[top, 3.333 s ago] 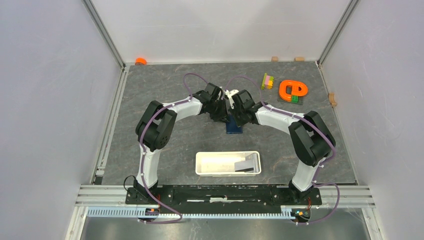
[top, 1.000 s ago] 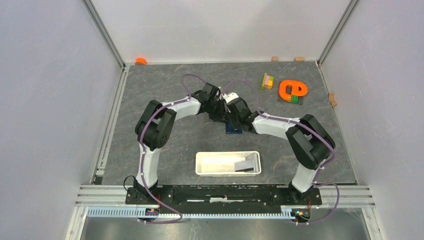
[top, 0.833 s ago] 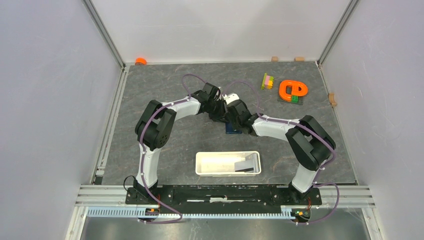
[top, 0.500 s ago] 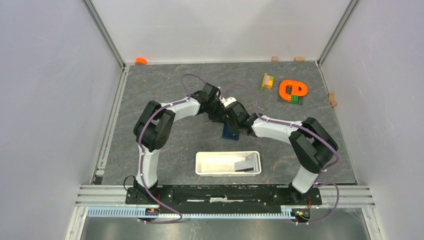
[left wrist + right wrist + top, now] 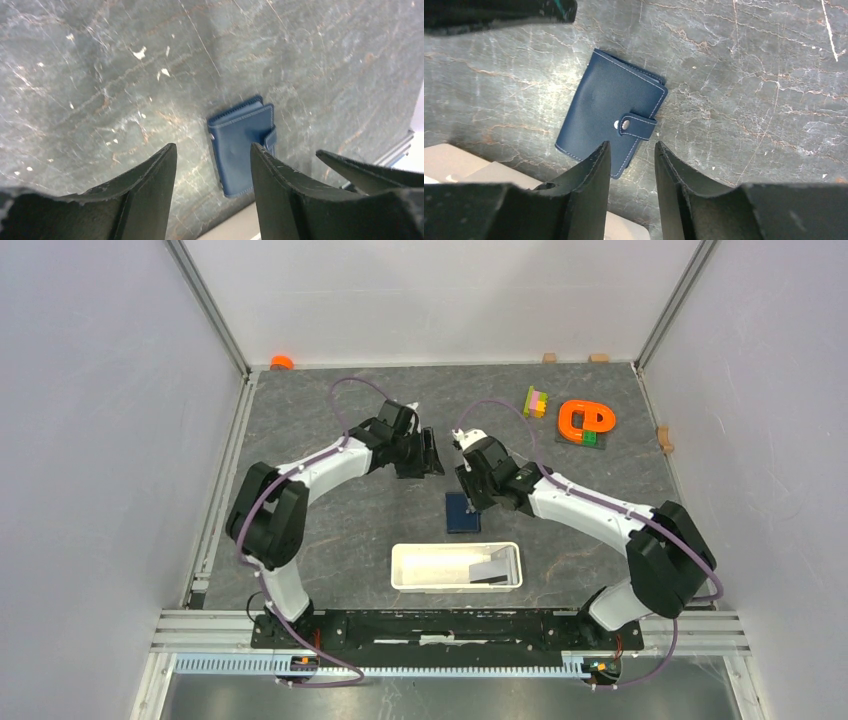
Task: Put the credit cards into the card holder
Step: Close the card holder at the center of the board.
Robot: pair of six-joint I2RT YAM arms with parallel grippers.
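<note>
The card holder [image 5: 463, 512] is a navy wallet lying flat and closed on the table, just behind the white tray. Its snap tab [image 5: 637, 125] is unfastened. It also shows in the left wrist view [image 5: 242, 145] and the right wrist view [image 5: 611, 115]. My left gripper [image 5: 432, 452] is open and empty, up and to the wallet's far left [image 5: 212, 150]. My right gripper [image 5: 468, 490] is open and empty, just above the wallet's far edge [image 5: 631, 147]. A grey credit card [image 5: 490, 569] and a whitish credit card [image 5: 438, 562] lie in the tray.
The long white tray [image 5: 456, 586] stands near the arms' bases; its corner shows in the wrist views [image 5: 449, 160]. An orange ring toy [image 5: 585, 422] and coloured blocks [image 5: 537, 402] sit at the back right. An orange cap [image 5: 281, 362] is at the back left.
Both grippers were bunched together over the wallet, which stood up between them. They have let go and drawn apart, the left one back and left. The wallet now lies flat and closed.
</note>
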